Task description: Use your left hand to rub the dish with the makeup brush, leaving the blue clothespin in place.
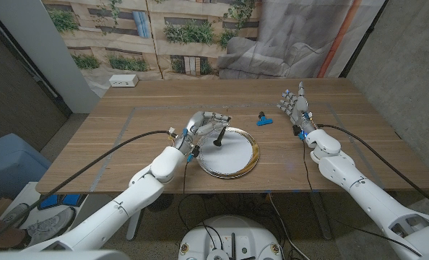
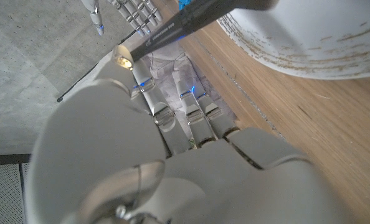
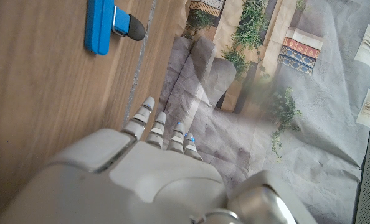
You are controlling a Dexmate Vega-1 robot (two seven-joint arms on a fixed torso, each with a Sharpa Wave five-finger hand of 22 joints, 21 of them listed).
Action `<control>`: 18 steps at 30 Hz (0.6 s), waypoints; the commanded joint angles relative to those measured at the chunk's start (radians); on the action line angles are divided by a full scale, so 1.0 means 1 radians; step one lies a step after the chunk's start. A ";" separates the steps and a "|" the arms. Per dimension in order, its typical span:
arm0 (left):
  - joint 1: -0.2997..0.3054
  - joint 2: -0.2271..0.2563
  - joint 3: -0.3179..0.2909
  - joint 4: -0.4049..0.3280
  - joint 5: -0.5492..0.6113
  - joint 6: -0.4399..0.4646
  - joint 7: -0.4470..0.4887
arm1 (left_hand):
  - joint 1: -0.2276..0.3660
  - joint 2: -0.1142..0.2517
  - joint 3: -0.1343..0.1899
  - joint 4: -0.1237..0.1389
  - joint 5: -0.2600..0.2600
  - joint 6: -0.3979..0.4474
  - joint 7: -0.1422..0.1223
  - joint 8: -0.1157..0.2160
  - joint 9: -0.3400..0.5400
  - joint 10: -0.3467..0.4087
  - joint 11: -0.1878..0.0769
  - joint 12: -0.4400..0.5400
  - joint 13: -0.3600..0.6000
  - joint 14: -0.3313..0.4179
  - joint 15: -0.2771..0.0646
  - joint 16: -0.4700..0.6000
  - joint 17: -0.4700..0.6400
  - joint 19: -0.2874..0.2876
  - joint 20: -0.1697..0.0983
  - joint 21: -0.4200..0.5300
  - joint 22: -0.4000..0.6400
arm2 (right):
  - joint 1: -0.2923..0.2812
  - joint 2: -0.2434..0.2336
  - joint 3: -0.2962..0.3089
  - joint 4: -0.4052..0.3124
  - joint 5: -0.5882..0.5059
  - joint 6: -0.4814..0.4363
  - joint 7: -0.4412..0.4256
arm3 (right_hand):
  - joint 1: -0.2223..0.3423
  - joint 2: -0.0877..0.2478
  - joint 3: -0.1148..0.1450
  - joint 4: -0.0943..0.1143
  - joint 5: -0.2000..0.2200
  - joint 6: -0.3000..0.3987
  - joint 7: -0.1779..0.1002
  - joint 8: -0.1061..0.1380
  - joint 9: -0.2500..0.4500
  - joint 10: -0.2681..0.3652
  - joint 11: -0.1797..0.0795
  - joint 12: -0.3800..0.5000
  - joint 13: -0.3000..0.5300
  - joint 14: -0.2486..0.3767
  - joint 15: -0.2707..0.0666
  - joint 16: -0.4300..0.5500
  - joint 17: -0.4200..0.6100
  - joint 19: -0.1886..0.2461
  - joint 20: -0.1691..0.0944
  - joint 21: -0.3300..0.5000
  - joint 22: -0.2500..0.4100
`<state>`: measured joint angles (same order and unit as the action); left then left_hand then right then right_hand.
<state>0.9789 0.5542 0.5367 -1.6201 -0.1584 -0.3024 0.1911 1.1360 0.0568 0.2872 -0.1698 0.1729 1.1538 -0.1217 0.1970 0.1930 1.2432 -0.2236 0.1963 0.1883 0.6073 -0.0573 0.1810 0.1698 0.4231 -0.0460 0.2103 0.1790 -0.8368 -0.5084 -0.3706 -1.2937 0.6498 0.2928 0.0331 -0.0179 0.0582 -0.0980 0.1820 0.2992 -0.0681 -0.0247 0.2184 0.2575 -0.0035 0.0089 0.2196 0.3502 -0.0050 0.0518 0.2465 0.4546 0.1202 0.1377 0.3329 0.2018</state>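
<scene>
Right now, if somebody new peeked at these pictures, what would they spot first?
Probably the round white dish with the gold rim in the middle of the wooden table, because the robot's left hand holds a black makeup brush with its tip on the dish. Next, the small blue clothespin lying just behind the dish, and the right hand standing open beside it.

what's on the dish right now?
The makeup brush, held by the left hand, has its head on the dish a little left of the middle. The rest of the dish looks bare. The blue clothespin lies off it on the table.
</scene>
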 commanded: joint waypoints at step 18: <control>0.008 0.052 -0.041 -0.146 0.105 0.173 0.108 | 0.003 0.009 -0.005 0.001 0.008 0.006 0.002 0.004 0.003 0.010 -0.004 0.005 0.004 0.011 -0.164 0.006 0.003 0.000 -0.025 0.003 0.004 | -0.001 0.000 0.000 -0.001 0.000 0.000 0.000 | -0.004 0.107 -0.004 0.008 0.007 -0.007 0.001 0.006 0.002 -0.003 0.003 0.007 0.003 -0.004 0.005 0.002 0.001 -0.001 0.004 0.007 0.006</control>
<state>0.9828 0.5791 0.5075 -1.7030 -0.1036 -0.2104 0.2601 1.1358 0.0566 0.2871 -0.1699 0.1719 1.1539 -0.1217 0.1970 0.1926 1.2432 -0.2236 0.1953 0.1886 0.6073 -0.0573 0.1810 0.1698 0.4231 -0.0460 0.2103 0.1790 -0.8374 -0.5086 -0.3705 -1.2941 0.6496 0.2928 0.0328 -0.0179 0.0582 -0.0980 0.1820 0.2992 -0.0681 -0.0248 0.2184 0.2575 -0.0036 0.0089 0.2196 0.3502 -0.0050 0.0518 0.2465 0.4546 0.1202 0.1377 0.3329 0.2018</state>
